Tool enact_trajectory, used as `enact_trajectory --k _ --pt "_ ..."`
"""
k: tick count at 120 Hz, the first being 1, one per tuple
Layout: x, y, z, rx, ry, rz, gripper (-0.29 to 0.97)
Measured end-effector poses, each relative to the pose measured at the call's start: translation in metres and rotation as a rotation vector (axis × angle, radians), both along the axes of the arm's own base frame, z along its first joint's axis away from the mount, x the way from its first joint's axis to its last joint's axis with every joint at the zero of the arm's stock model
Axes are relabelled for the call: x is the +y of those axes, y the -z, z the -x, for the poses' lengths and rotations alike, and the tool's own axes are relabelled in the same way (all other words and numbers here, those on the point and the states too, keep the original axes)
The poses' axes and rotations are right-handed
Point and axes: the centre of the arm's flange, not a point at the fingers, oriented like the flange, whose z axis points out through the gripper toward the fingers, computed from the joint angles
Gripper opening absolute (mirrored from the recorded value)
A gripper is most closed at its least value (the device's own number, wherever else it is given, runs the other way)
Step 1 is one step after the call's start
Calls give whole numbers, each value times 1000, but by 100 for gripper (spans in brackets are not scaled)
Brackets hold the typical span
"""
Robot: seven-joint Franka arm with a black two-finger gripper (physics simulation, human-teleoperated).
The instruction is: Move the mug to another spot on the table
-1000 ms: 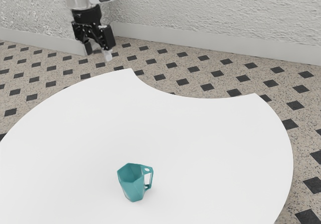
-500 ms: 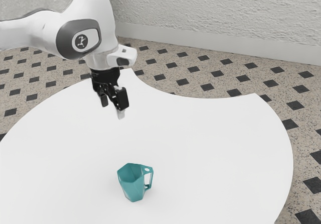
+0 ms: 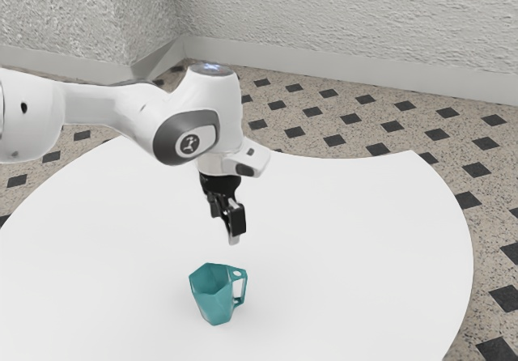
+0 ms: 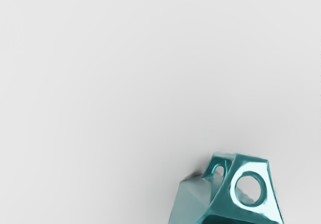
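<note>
A teal faceted mug [image 3: 216, 294] stands upright on the white round table [image 3: 364, 223], near its middle, with its handle toward the exterior view's right. My gripper [image 3: 228, 224] hangs above the table, a little behind and above the mug, fingers pointing down, open, with nothing between them. In the wrist view the mug [image 4: 228, 194] lies off to one side of the hand, its handle hole facing the camera, on the bare table [image 4: 125, 83].
The table has a curved notch [image 3: 243, 138] cut into its far edge. Checkered tile floor [image 3: 405, 118] and a rough white wall [image 3: 364, 13] lie beyond. Bare tabletop stretches on all sides of the mug.
My arm has swung down and toward the exterior view's right, from beyond the table's far edge to just above and behind the mug. The mug has not moved.
</note>
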Motion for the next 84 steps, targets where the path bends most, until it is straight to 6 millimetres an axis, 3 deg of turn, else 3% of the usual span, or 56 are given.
enact_trajectory --k 25,40,84 --pt "-46 17 10 8 82 -25 64" --pt "-44 41 6 32 57 -67 64" --pt "-48 74 2 56 -86 -154 64"
